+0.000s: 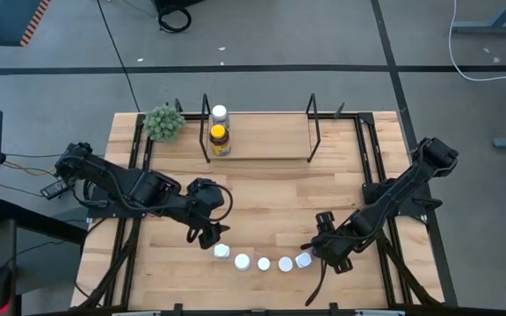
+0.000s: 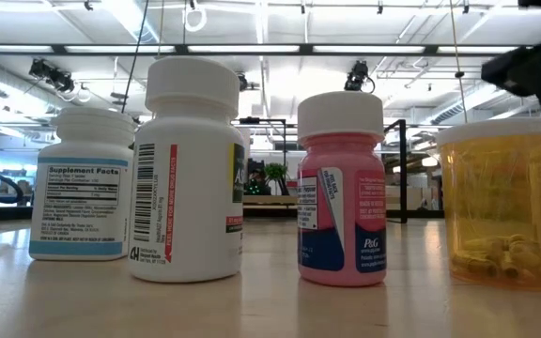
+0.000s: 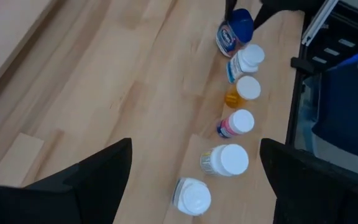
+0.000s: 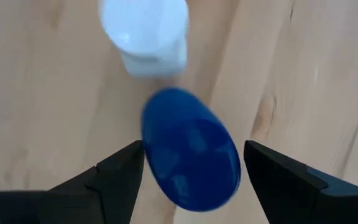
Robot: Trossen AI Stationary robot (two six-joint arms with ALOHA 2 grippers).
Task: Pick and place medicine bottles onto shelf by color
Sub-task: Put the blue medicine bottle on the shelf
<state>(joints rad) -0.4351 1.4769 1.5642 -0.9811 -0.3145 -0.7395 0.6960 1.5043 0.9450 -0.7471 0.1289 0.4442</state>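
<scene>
Your medicine bottles [image 1: 263, 262], small smooth cylinders with round white caps, curve in a row along the near edge of the pale wooden counter [image 1: 271, 197]. A blue-capped bottle [image 4: 190, 157] sits between your right tool's [image 4: 191, 180] part-open fingers, gripped. Your left tool [image 1: 207, 235] hovers spread wide, empty, beside the row's other end. A white bottle [image 1: 219, 113] and an amber bottle [image 1: 220, 140] stand on the light-wood, black-wire shelf [image 1: 271, 136].

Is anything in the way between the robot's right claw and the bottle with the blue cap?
No. The right gripper hangs right over the blue-capped bottle, its fingers holding it on either side, nothing between. A white-capped bottle stands close beside it.
</scene>
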